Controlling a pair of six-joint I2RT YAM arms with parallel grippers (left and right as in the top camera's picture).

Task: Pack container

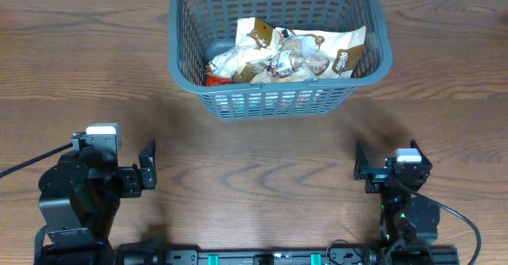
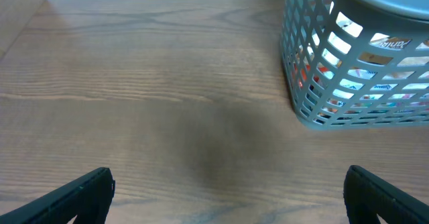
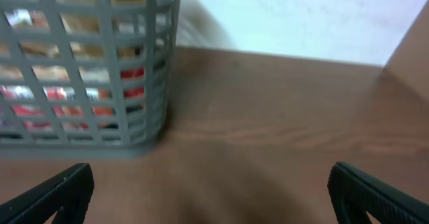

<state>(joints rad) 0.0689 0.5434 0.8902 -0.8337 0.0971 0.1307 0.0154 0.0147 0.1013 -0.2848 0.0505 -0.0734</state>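
Observation:
The container, a dark grey lattice-sided basket (image 1: 359,82), stands at the far middle of the wooden table and holds several snack packets (image 1: 279,52). It shows at the upper right in the left wrist view (image 2: 315,110) and at the upper left in the right wrist view (image 3: 144,127). My left gripper (image 1: 148,167) is open and empty at the near left, its fingers wide apart in its own view (image 2: 228,194). My right gripper (image 1: 361,166) is open and empty at the near right, also wide apart in its own view (image 3: 211,190). Both are well short of the basket.
Bare wooden tabletop (image 1: 254,154) lies between the grippers and the basket. A white wall edge shows beyond the table in the right wrist view (image 3: 301,23). A black cable (image 1: 24,166) runs off at the left.

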